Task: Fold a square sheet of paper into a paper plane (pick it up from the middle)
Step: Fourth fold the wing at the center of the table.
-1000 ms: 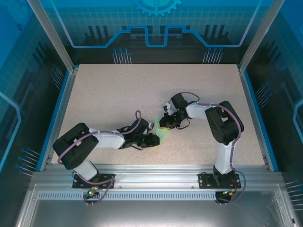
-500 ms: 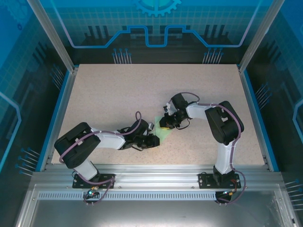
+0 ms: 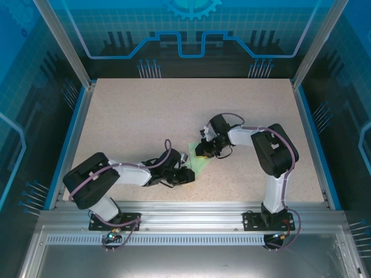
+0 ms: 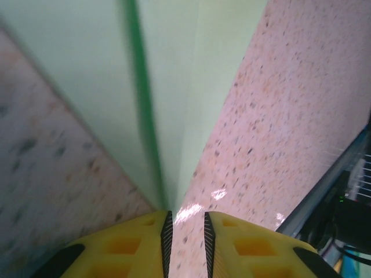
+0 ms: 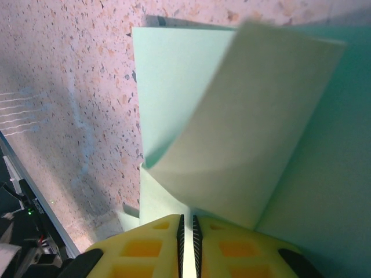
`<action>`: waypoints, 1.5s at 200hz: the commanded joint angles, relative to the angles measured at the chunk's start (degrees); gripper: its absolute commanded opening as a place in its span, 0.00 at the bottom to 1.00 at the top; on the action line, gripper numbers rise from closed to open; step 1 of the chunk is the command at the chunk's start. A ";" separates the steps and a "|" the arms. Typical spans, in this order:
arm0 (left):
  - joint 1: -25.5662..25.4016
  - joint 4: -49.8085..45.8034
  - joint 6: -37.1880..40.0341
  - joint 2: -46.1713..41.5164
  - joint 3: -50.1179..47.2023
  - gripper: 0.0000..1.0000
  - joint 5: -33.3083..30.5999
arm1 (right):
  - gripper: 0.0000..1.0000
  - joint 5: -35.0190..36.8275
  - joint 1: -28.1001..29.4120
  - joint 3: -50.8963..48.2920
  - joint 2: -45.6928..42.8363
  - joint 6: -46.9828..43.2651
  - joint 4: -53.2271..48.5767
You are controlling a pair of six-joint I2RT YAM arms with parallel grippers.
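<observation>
From above, the paper sheet (image 3: 200, 163) lies between both grippers; the right wrist view adds a raised flap, close by the right gripper (image 5: 186, 219). The left gripper (image 4: 185, 215) stands barely parted at the sheet's tip, gripping nothing.

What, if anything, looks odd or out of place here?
One flap of the square sheet of paper curls up off the table, close by the right gripper; that is likely a fold in progress, not damage.
</observation>
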 commanded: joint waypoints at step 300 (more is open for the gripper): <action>3.21 -8.22 -0.20 12.07 8.13 0.05 -6.71 | 0.16 -1.28 2.64 -3.76 -6.37 -0.63 0.32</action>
